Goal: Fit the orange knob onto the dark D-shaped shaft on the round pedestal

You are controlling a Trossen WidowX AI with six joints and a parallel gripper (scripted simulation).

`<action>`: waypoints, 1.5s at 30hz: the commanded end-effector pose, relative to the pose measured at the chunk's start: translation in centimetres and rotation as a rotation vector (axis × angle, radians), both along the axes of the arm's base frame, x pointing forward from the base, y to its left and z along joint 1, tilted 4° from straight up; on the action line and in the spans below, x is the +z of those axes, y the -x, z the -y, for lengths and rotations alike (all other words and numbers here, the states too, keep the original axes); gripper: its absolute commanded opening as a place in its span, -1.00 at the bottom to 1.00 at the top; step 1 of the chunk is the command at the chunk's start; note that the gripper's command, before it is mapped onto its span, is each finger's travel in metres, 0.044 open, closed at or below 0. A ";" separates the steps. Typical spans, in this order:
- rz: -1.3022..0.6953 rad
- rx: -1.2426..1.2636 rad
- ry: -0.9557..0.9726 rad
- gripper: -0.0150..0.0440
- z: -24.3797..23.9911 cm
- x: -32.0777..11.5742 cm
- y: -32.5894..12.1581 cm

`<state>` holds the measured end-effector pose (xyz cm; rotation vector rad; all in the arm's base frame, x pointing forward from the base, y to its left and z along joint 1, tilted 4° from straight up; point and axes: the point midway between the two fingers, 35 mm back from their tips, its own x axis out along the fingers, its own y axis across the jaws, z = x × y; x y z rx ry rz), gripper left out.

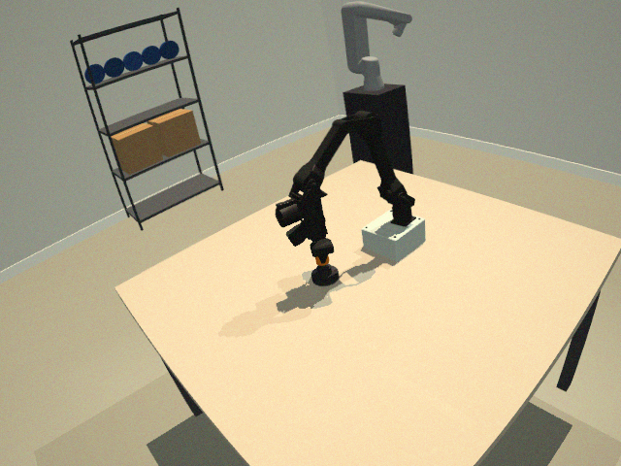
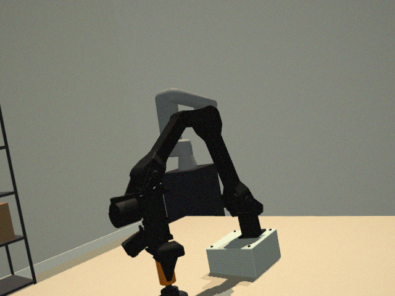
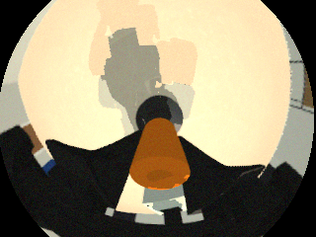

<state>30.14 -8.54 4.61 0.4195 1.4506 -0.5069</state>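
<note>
I have the orange knob [image 1: 319,263] [image 2: 164,277] [image 3: 159,148] gripped between the fingers of my claw [image 1: 322,254] [image 2: 168,271] [image 3: 160,136], so the picking up is done. Below my fingertips stands the round pedestal [image 1: 324,275] [image 2: 172,291] [image 3: 145,112], dark on the pale worktop [image 1: 401,325] [image 2: 334,254] [image 3: 232,89]. Between the knob's lower end and the pedestal I can make out a short dark stub, which I take for the D-shaped shaft [image 2: 170,286]; the knob is over it and not seated. Whether the tip of the shaft has entered the hole I cannot tell, and its flat side is hidden from me.

What is left, as I judge it, is to find the turn at which the two flats agree, slide the knob down until it meets the pedestal, then let go and back off. If I press while the flats disagree, the knob may jam or tilt in my grasp, so I would turn it gently under light pressure.

My arm [image 1: 328,145] [image 2: 170,137] rises from the pale base box [image 1: 376,245] [image 2: 229,263], bends high above it, and comes down on the far side, its last stretch steep and leaning slightly, with my claw pointing down at the pedestal.
</note>
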 end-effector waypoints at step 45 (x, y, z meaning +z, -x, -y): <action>0.018 -0.215 -0.011 -0.49 0.2 0.1 -0.5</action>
